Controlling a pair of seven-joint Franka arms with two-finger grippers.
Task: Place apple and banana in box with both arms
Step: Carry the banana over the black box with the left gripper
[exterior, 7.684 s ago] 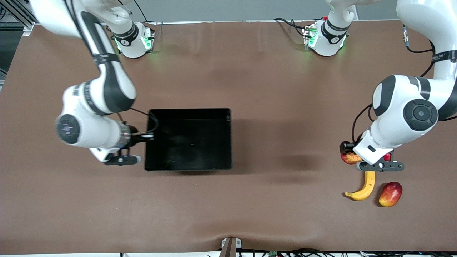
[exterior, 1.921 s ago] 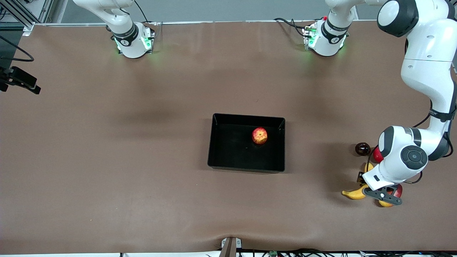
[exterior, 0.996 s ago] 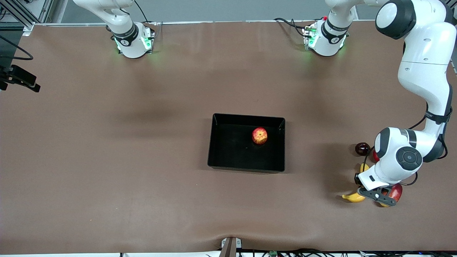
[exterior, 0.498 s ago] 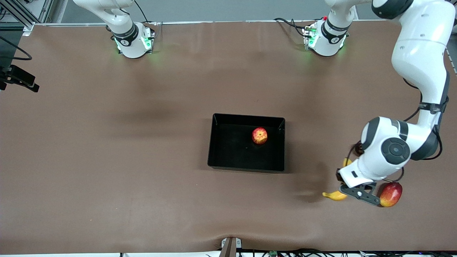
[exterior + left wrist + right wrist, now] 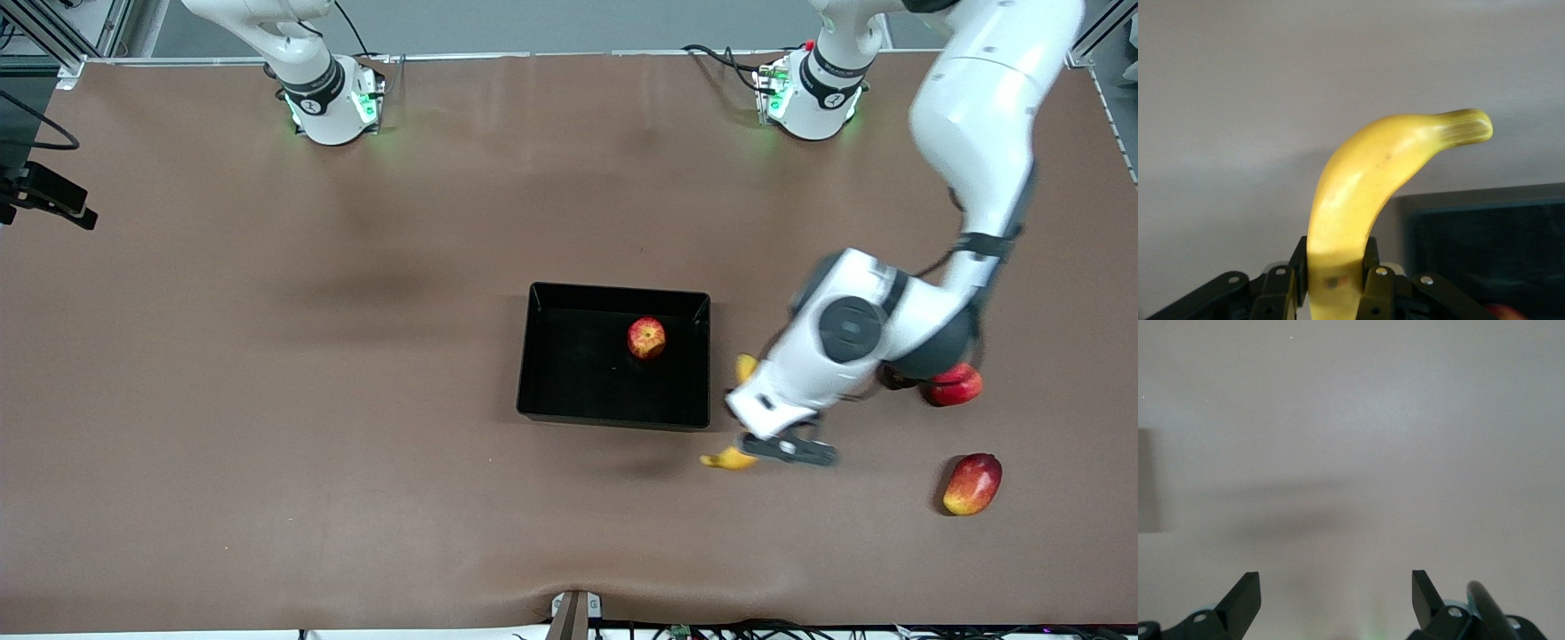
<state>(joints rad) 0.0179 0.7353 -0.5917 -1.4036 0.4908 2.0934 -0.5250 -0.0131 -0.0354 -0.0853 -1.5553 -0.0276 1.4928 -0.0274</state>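
Left gripper point(image 5: 775, 442) clamps the banana point(image 5: 1358, 200) just beside the box point(image 5: 613, 418) that holds the apple point(image 5: 646, 338); right gripper point(image 5: 1336, 593) waits open.

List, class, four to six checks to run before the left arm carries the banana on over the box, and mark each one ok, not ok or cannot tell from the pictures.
1. Left tool shut on the banana: ok, fingers clamp its lower end.
2. Banana lifted off the table: ok, it hangs in the air beside the box.
3. Banana over the box: not ok, it is over bare table near the box's wall.
4. Free floor in the box beside the apple: ok.
5. Right tool out of the way: ok, open over bare table; that arm waits.
6. Grip firm enough for travel: cannot tell.
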